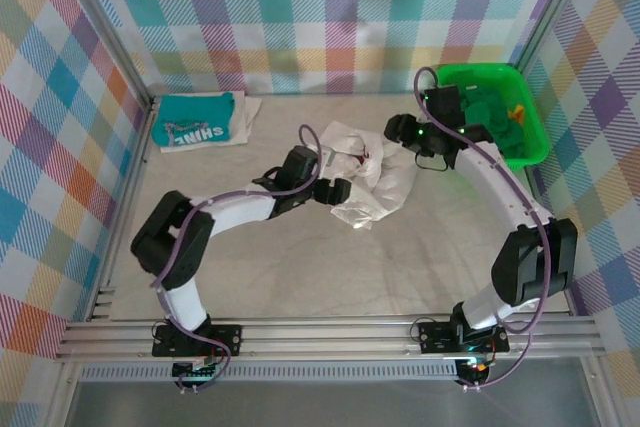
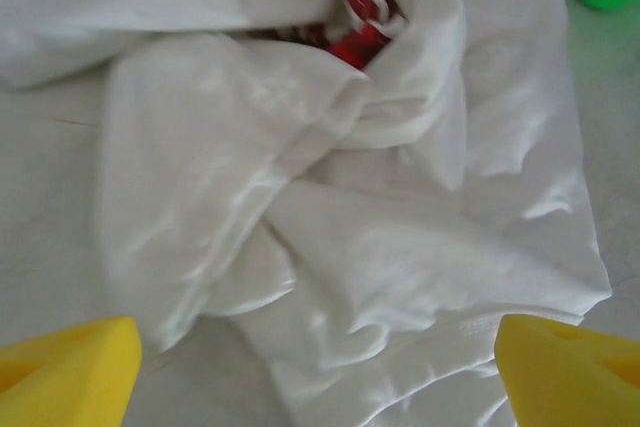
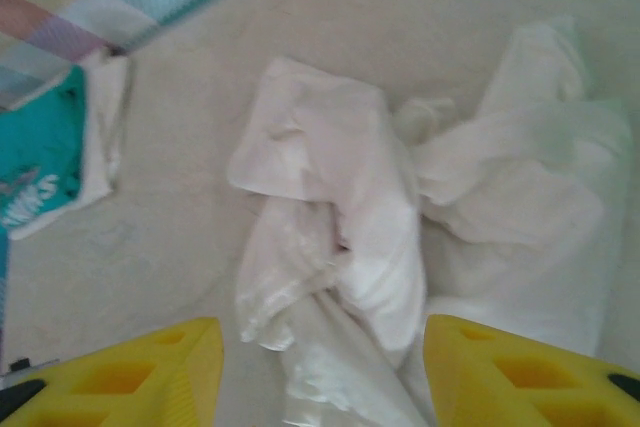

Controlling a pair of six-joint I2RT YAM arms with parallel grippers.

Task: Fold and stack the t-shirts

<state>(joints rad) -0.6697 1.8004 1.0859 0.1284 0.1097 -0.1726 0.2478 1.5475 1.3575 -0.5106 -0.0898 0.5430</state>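
Left gripper (image 2: 318, 352) spread wide over the crumpled white t-shirt (image 2: 380, 247). Right gripper (image 3: 322, 337) also parted, apparently not pinching it.

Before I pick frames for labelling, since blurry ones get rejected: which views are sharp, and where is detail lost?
Top view: sharp and evenly lit, lettering on the teal tee readable. Left wrist: slightly soft, the white tee bright, its folds washed out in places. Right wrist: hazy and the softest, the teal tee's lettering smeared.
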